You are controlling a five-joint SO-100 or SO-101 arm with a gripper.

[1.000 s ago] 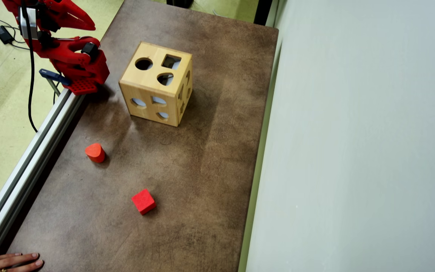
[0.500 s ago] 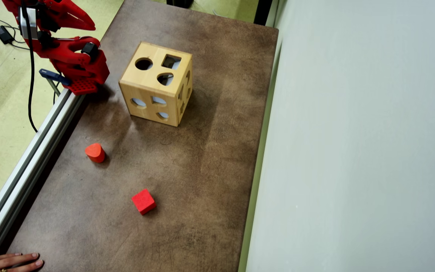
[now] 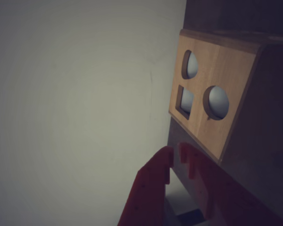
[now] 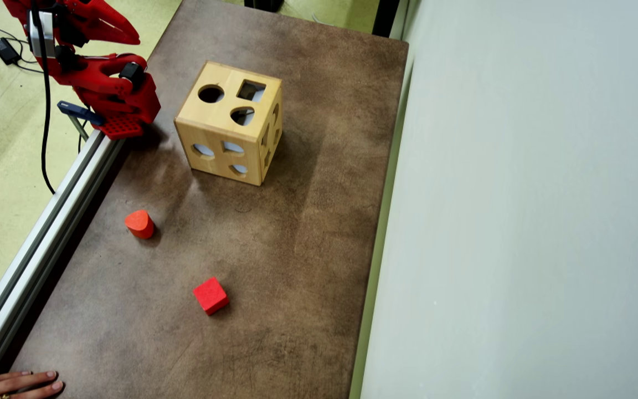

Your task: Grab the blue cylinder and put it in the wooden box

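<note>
The wooden box (image 4: 215, 117) stands upright at the back middle of the brown table, with round, square and rounded-triangle holes in its top and sides. In the wrist view the wooden box (image 3: 226, 70) fills the upper right, one holed face towards me. The blue cylinder shows in neither view. My red gripper (image 3: 177, 150) points at the box's lower edge, its tips almost touching with nothing between them. In the overhead view my gripper (image 4: 133, 37) sits folded back at the top left, left of the box and apart from it.
A red rounded block (image 4: 139, 224) and a red cube (image 4: 210, 295) lie on the brown table (image 4: 297, 249) in front of the box. An aluminium rail (image 4: 47, 221) runs along the left edge. A person's hand (image 4: 14, 383) rests at the bottom left. A pale panel (image 4: 518, 221) borders the right.
</note>
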